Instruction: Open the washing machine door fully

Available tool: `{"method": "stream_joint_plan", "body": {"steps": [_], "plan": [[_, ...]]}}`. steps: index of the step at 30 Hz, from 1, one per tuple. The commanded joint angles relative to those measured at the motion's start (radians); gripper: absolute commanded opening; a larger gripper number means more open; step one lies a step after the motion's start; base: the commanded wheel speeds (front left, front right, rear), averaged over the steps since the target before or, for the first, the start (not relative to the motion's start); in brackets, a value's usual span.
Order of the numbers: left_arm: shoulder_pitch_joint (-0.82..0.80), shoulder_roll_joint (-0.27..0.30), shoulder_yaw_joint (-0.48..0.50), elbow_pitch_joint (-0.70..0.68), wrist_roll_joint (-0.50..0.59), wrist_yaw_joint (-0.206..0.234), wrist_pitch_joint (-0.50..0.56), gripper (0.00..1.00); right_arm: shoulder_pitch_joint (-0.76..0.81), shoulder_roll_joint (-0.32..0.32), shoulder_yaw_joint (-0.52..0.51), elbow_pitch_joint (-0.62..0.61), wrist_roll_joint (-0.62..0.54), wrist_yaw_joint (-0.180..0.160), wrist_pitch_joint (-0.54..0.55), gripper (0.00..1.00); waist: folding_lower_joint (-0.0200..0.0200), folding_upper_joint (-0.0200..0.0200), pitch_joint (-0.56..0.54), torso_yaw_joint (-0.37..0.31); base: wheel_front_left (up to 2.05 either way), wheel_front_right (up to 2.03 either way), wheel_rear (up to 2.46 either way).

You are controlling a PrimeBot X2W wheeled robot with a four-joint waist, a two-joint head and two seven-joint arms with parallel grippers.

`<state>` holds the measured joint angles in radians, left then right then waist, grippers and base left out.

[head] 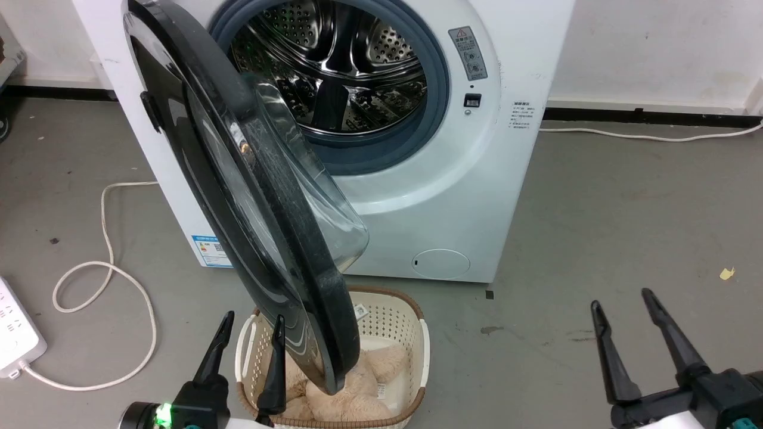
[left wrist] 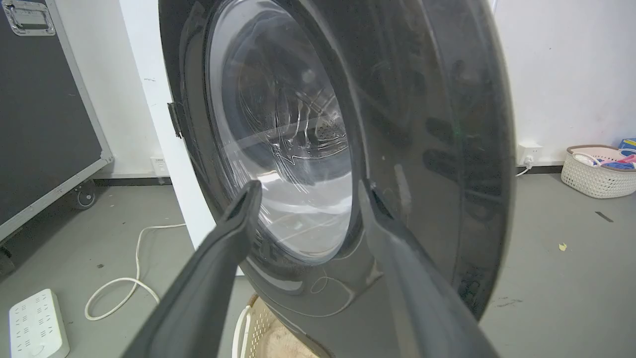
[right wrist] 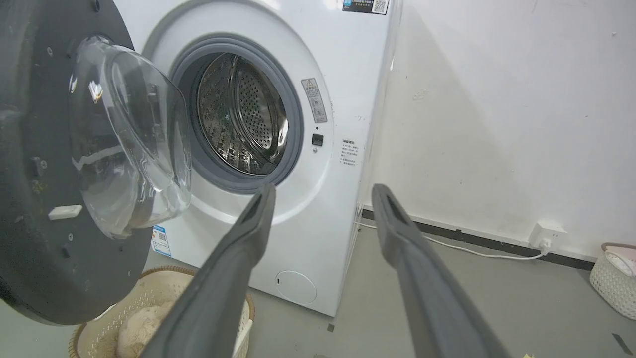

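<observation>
Two baskets stand on the grey concrete floor (head: 596,226) of this white-walled room. One laundry basket (head: 393,322) sits right in front of the washing machine (head: 441,196) with something beige and fluffy (head: 351,405) in it. A second basket (left wrist: 594,174) is off by the wall (head: 656,47), near a socket. A white power strip (head: 15,333) and a looping white cable (head: 105,220) lie on the floor on the robot's left of the machine, and a black wheeled case (left wrist: 44,114) stands beyond them.

The washing machine door (head: 262,196) is swung out from its hinge on the machine's left side, roughly edge-on to the robot. Its lower rim hangs over the near basket, and its glass bowl bulges toward the bare steel drum (head: 334,65).

The left gripper (head: 254,317) is spread wide with nothing between its fingers, pointed low at the door's glossy outer face. One finger looks very close to the door, but I cannot tell whether it touches. The right gripper (head: 620,298) is likewise wide and empty, over bare floor well apart from the door.
</observation>
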<state>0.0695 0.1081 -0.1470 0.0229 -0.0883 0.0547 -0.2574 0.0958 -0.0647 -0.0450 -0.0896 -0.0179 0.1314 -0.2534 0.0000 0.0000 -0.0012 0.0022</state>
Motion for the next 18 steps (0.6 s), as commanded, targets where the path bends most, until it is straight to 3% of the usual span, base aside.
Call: {"method": "stream_joint_plan", "body": {"steps": [1,2,3,4,11,18], "plan": [[0.004,-0.001,0.0,-0.008,0.005,0.002,-0.004,1.0,0.015,0.007,0.007,-0.005,0.005,-0.001,-0.008,1.0,0.0,0.0,-0.002,0.001,0.0,0.0,0.0],[0.005,-0.002,-0.002,-0.01,0.008,0.001,-0.004,0.99,0.017,0.008,0.011,-0.004,0.011,-0.001,-0.008,1.0,0.0,0.0,-0.003,0.002,0.0,0.0,0.0],[0.005,-0.003,-0.005,-0.01,0.009,-0.002,-0.004,0.33,0.018,0.009,0.013,-0.003,0.014,-0.001,-0.008,1.0,0.0,0.0,-0.004,0.003,0.0,0.0,0.0],[0.006,-0.001,-0.008,-0.009,0.011,-0.007,-0.004,0.0,0.019,0.01,0.016,-0.003,0.016,-0.001,-0.008,1.0,0.0,0.0,-0.005,0.003,0.0,0.0,0.0],[-0.015,-0.002,0.026,-0.053,0.0,0.002,-0.004,0.0,0.005,0.014,0.028,0.0,0.026,-0.001,-0.008,1.0,0.0,0.0,-0.005,-0.012,0.0,0.0,0.0],[-0.12,-0.012,0.085,-0.285,0.009,0.03,-0.004,0.0,0.0,0.014,0.039,0.01,0.037,-0.001,-0.008,1.0,0.0,0.0,-0.006,-0.02,0.0,0.0,0.0]]}}
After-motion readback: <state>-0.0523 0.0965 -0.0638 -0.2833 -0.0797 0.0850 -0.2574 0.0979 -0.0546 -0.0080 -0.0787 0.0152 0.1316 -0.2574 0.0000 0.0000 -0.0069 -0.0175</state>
